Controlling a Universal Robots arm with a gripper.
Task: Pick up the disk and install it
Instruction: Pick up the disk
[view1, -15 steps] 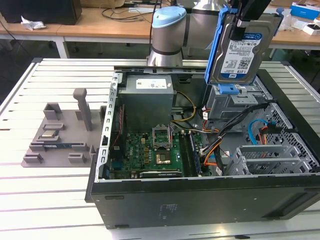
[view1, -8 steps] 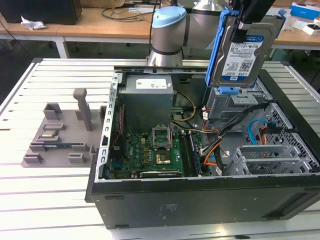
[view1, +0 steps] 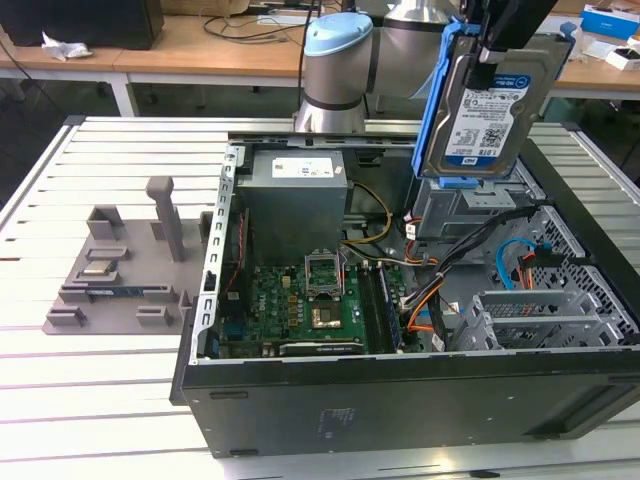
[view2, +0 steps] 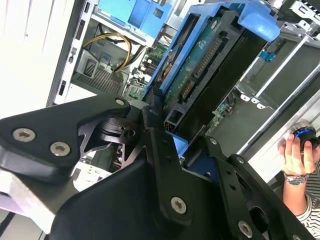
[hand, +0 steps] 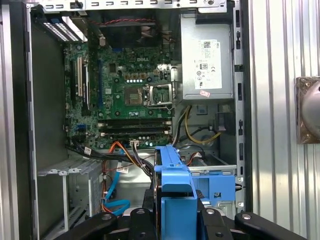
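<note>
In the exterior view the disk (view1: 487, 110) hangs upright in the upper right of the frame, its blue-and-white label facing the camera, clear above the open computer case (view1: 400, 410). The black jaws are clamped on its top edge, and the pale blue and silver arm (view1: 338, 60) stands behind the case at top centre. Just under the disk sits a grey metal drive cage (view1: 470, 205). The green motherboard (view1: 300, 300) lies on the case floor at centre, with the grey power supply (view1: 295, 195) above it in the frame. A grey plastic fixture (view1: 120, 270) rests on the slatted tabletop (view1: 60, 400) at the left. In the second wrist view the disk (view2: 200, 70) is seen edge-on, its circuit-board side showing, with the jaws closed on it from both sides. A person's hand (view2: 296, 155) shows past the case wall. In the first wrist view the disk (hand: 172, 185) shows its blue frame end-on, gripped between the jaws over the case, with a blue bracket (hand: 217, 182) just beside it. The motherboard (hand: 130, 95) and power supply (hand: 206, 62) lie beyond, and orange and blue cables (hand: 117, 200) run near the disk.
</note>
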